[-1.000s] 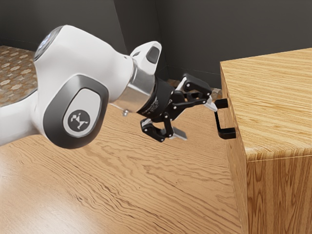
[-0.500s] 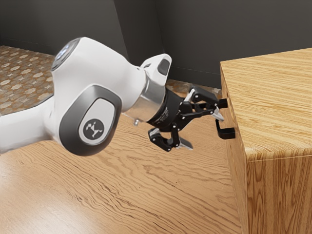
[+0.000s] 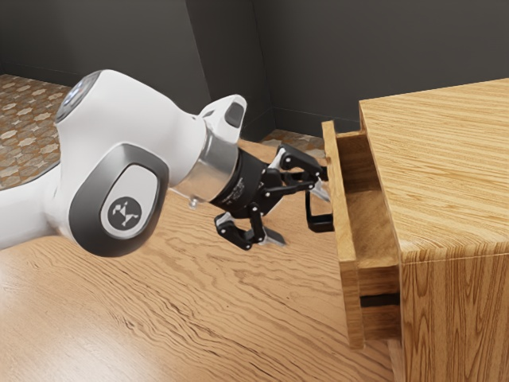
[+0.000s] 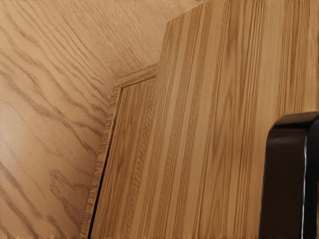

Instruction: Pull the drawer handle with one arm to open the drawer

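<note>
The wooden cabinet (image 3: 449, 167) stands at the exterior view's right, its top drawer (image 3: 340, 239) slid partly out toward the arm. A black handle (image 3: 319, 217) sits on the drawer front. My gripper (image 3: 297, 215) is right at the handle, fingers spread wide. The upper finger (image 3: 316, 188) reaches in by the handle's top and the lower finger (image 3: 269, 237) hangs clear of it, so the gripper is open. In the wrist view the drawer front (image 4: 219, 124) is very close, with the black handle (image 4: 291, 179) beside it.
A wooden floor (image 3: 199, 310) spreads below and in front of the cabinet. Dark walls (image 3: 334, 48) stand behind, and a patterned floor patch (image 3: 24, 119) lies at the far left. A second drawer front (image 3: 378, 318) shows below the open one.
The drawer was closed in the earlier frames and has now slid out toward the arm. My hand first reached in to the handle, then drew back to the exterior view's left with it.
</note>
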Robot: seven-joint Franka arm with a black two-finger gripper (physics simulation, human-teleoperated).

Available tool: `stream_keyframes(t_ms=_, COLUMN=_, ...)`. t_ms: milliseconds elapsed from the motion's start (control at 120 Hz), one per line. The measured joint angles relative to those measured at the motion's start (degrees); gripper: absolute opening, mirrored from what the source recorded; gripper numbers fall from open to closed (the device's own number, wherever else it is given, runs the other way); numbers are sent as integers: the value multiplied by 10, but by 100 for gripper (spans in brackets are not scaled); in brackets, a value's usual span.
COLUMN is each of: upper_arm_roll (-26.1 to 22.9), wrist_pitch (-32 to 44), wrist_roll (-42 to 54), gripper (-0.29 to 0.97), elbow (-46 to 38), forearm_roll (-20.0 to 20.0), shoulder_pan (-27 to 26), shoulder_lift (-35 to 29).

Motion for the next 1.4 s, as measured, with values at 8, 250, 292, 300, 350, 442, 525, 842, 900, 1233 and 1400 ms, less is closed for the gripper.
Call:
stream_keyframes(t_ms=8, upper_arm_roll=0, wrist_pitch=0, wrist_roll=0, gripper=68, elbow=0, forearm_roll=0, shoulder_pan=0, shoulder_lift=-1)
stream_keyframes(t_ms=250, upper_arm_roll=18, wrist_pitch=0, wrist_roll=-1, gripper=68, elbow=-39, forearm_roll=0, shoulder_pan=0, shoulder_lift=-36)
stream_keyframes(t_ms=292, upper_arm_roll=22, wrist_pitch=0, wrist_roll=-1, gripper=68, elbow=-45, forearm_roll=0, shoulder_pan=0, shoulder_lift=-42)
stream_keyframes(t_ms=300, upper_arm_roll=23, wrist_pitch=0, wrist_roll=-1, gripper=68, elbow=-47, forearm_roll=1, shoulder_pan=0, shoulder_lift=-43)
stream_keyframes(t_ms=350, upper_arm_roll=28, wrist_pitch=0, wrist_roll=-1, gripper=68, elbow=-55, forearm_roll=1, shoulder_pan=0, shoulder_lift=-52)
stream_keyframes(t_ms=442, upper_arm_roll=38, wrist_pitch=-1, wrist_roll=0, gripper=68, elbow=-74, forearm_roll=2, shoulder_pan=2, shoulder_lift=-73)
stream_keyframes(t_ms=525, upper_arm_roll=48, wrist_pitch=-1, wrist_roll=0, gripper=68, elbow=-88, forearm_roll=2, shoulder_pan=3, shoulder_lift=-87)
stream_keyframes(t_ms=842, upper_arm_roll=69, wrist_pitch=-3, wrist_roll=0, gripper=68, elbow=-130, forearm_roll=4, shoulder_pan=7, shoulder_lift=-137)
stream_keyframes(t_ms=900, upper_arm_roll=73, wrist_pitch=-3, wrist_roll=0, gripper=68, elbow=-144, forearm_roll=2, shoulder_pan=8, shoulder_lift=-152)
stream_keyframes(t_ms=1233, upper_arm_roll=105, wrist_pitch=-7, wrist_roll=3, gripper=68, elbow=-203, forearm_roll=9, shoulder_pan=26, shoulder_lift=-226)
stream_keyframes(t_ms=1400, upper_arm_roll=110, wrist_pitch=-26, wrist_roll=4, gripper=68, elbow=-215, forearm_roll=19, shoulder_pan=53, shoulder_lift=-282)
